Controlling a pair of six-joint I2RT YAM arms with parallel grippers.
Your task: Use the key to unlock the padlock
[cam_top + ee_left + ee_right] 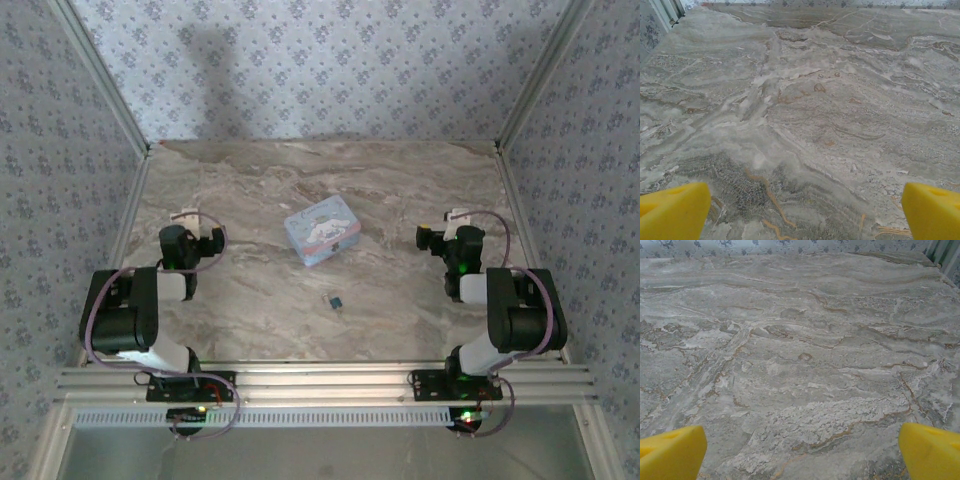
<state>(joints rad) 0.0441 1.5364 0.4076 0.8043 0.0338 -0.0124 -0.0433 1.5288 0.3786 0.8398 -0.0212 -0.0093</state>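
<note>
The padlock (339, 300) is a tiny teal-blue block lying on the marble table, near the front and midway between the two arms. A pale speck touching its left side looks like the key (327, 298). My left gripper (190, 226) hovers far to the left of both, and my right gripper (455, 228) far to the right. In the left wrist view the left gripper (805, 212) is open, its yellow fingertips (672, 210) wide apart over bare marble. The right gripper (802, 452) is open too, with yellow fingertips (670, 452) at the frame's corners and nothing between them.
A light-blue cartoon-printed tin (322, 232) sits on the table (400, 180) behind the padlock. Patterned walls on metal frame posts close off the left, right and back. A metal rail (330, 382) runs along the front edge by the arm bases.
</note>
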